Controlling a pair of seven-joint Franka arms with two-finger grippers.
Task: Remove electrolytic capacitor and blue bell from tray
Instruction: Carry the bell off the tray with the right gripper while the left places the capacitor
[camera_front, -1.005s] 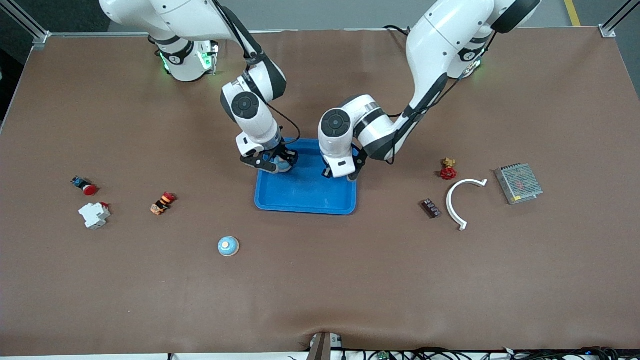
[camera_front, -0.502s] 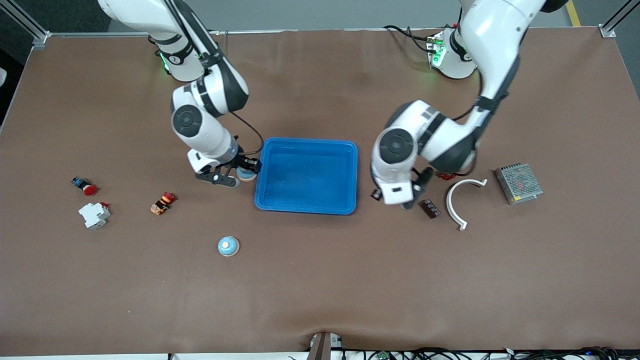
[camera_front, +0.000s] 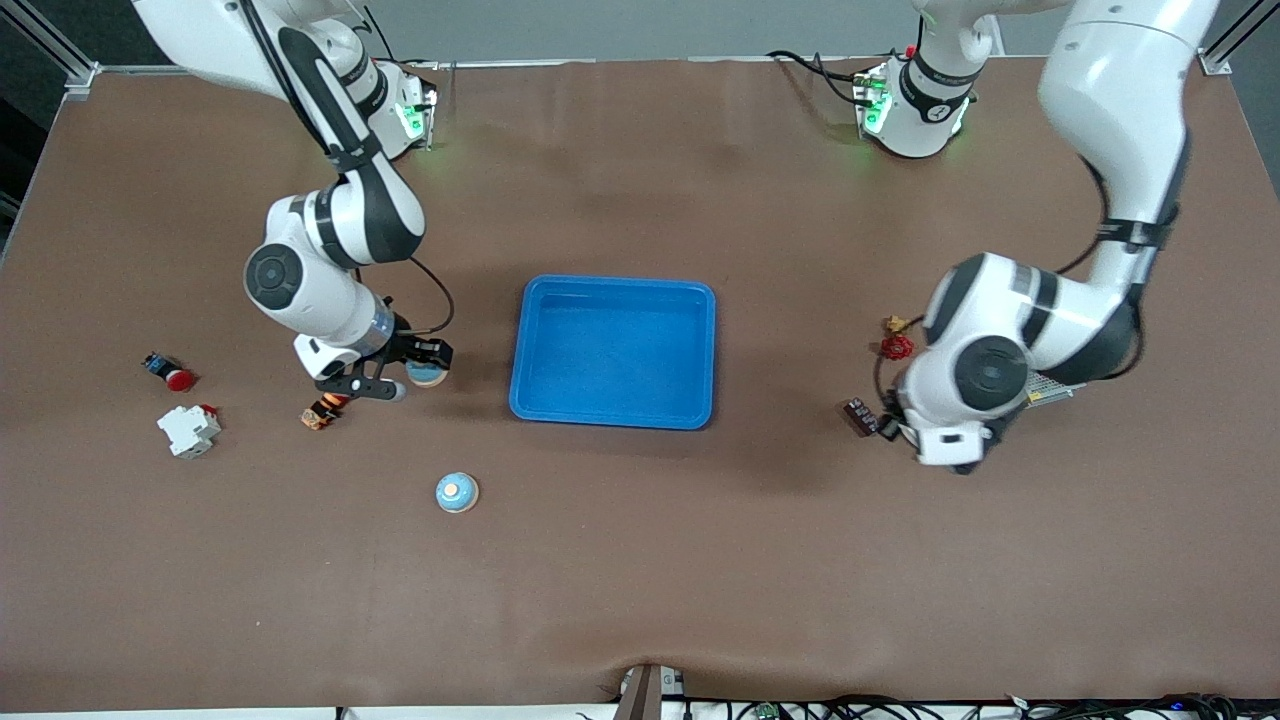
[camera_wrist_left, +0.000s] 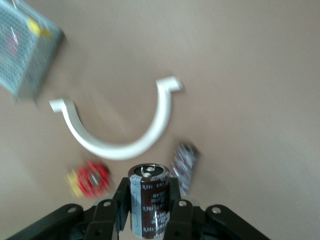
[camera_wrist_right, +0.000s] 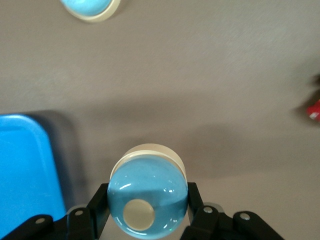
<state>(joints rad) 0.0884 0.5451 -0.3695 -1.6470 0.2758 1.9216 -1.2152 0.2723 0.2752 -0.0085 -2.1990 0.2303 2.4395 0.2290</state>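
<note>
Two pincers, each holding its own part above the tabletop (camera_front: 640, 560).

We see the right pincer (camera_front: 405, 375) clamped on a blue bell (camera_wrist_right: 147, 197), in the air over bare tabletop between the blue tray (camera_front: 612, 420) and an orange part (camera_front: 322, 410). A second bell (camera_front: 457, 492) sits on the tabletop, nearer the front camera. We see the left pincer (camera_wrist_left: 150, 217) gripping a dark capacitor (camera_wrist_left: 148, 200) upright, over the tabletop beside a small dark component (camera_front: 861, 416), a white curved bracket (camera_wrist_left: 117, 135) and a red valve (camera_front: 896, 346).
</note>
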